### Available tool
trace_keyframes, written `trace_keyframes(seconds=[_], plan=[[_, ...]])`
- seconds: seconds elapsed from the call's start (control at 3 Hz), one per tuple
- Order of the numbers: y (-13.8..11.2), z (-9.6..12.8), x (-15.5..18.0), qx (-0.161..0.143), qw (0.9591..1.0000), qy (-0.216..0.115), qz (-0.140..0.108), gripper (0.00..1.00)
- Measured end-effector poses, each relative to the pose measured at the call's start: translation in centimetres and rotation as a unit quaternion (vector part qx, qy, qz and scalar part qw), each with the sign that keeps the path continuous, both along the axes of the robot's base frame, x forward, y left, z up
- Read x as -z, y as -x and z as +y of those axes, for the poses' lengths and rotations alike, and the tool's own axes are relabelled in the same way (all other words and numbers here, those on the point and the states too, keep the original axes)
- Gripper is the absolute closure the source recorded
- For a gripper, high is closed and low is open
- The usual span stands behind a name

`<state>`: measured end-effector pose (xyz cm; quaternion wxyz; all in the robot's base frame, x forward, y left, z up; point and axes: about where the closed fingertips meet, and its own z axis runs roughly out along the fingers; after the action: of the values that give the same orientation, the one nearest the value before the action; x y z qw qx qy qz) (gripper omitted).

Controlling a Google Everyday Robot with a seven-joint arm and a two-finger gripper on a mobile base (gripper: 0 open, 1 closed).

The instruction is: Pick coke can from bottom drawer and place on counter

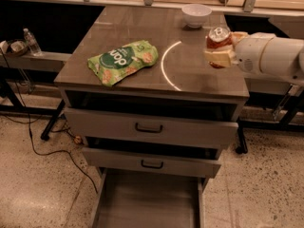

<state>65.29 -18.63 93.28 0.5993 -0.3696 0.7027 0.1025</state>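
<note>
Red with a silver top, the coke can (219, 39) is pinched in the end effector (222, 49), whose tan fingers (217, 57) close against its sides from below and behind. The can tilts so that its top faces up toward the camera, and it sits over the right side of the table (142, 27), close to the right edge; whether its base touches the surface cannot be told. The white arm (270, 56) reaches in from the right of the view. On the glossy grey-brown tabletop a green chip bag (123, 61) lies flat on the left half, well apart from the can, and a bright curved light reflection (164, 65) runs between the two. A white bowl (196, 14) stands near the back edge, just behind the can. Below the top, the upper drawer (149, 127) and the middle drawer (152, 163), each with a dark handle, are both pulled partly out. The bottom drawer (147, 201) is pulled out farthest, showing its flat grey floor. At far left a clear water bottle (32, 42) stands on a low shelf, and a black cable (33, 141) trails across the speckled floor.
</note>
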Motion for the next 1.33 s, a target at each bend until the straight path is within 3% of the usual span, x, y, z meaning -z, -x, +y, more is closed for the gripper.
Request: trace_keyframes(seconds=[0.33,0.67,1.0,1.33], plan=[[-0.9,1.3,1.4,0.004,0.9989,-0.038,0.027,1.00],[-1.2,2.2,2.8,0.009,0.9959,-0.072,0.055,0.81],[-1.1,2.4,4.5,0.019,0.9902,-0.114,0.079,0.50],[-1.0,2.5,5.4,0.022,0.9869,-0.132,0.090,0.27]])
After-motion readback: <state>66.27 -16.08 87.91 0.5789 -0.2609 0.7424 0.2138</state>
